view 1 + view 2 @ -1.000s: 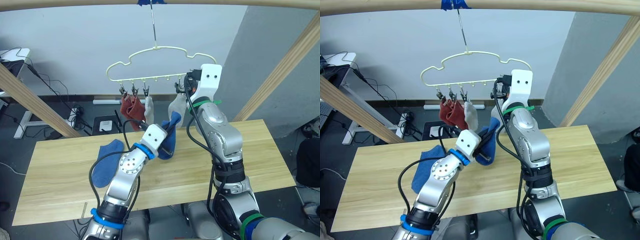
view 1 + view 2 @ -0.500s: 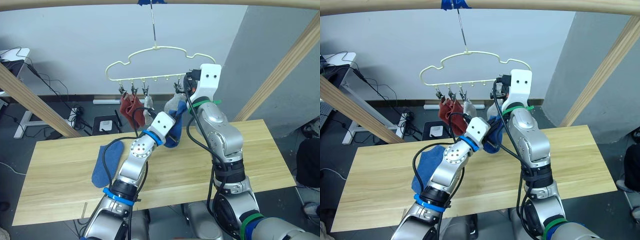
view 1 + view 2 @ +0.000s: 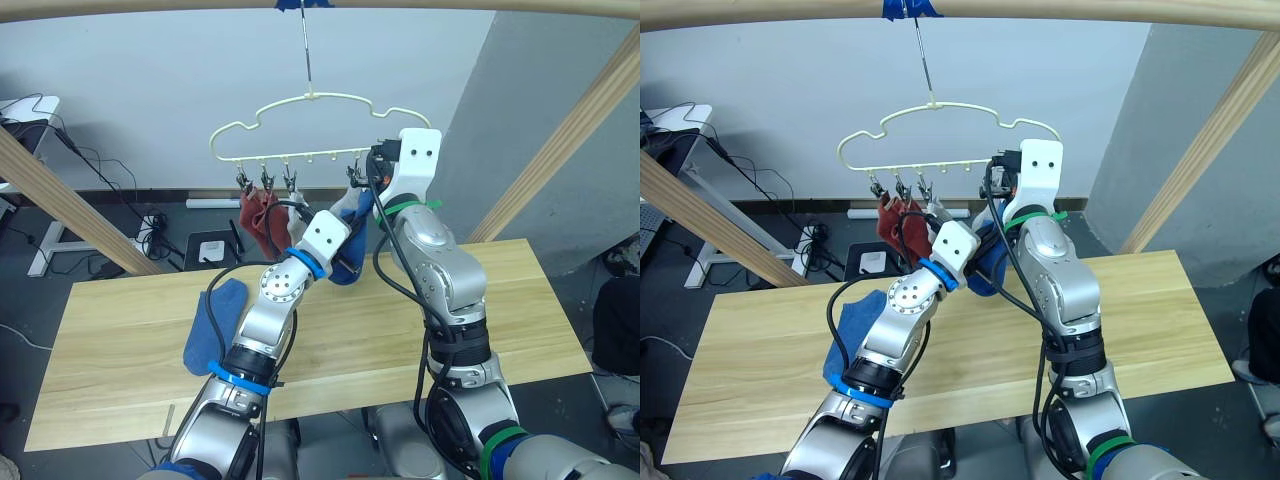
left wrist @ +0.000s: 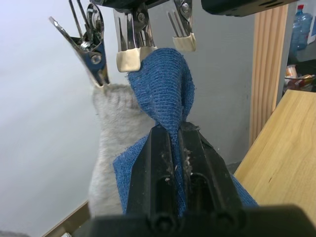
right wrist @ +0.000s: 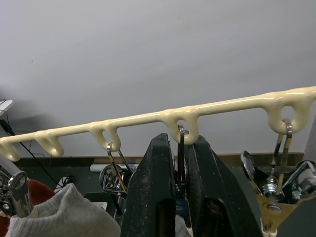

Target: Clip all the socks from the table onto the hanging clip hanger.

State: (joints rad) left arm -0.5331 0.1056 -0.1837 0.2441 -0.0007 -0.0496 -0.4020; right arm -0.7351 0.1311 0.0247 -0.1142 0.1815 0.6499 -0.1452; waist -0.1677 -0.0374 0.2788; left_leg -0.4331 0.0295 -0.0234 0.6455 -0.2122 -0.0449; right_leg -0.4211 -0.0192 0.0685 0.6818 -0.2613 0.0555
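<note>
The left tool (image 4: 177,136) pinched a soft blue ankle sock (image 4: 163,84), raised right under the metal clips of the pale yellow wavy wire hanger (image 5: 163,116). The right tool (image 5: 180,148) squeezed one clip's wire handles. Beside hung a light grey sock (image 4: 114,128) and rust red socks (image 3: 258,215); another blue sock (image 3: 208,325) lay on the light wooden surface (image 3: 520,320).

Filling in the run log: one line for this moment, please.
left gripper: blue sock raised to clip | right gripper: pinching clip | table: one blue sock left
</note>
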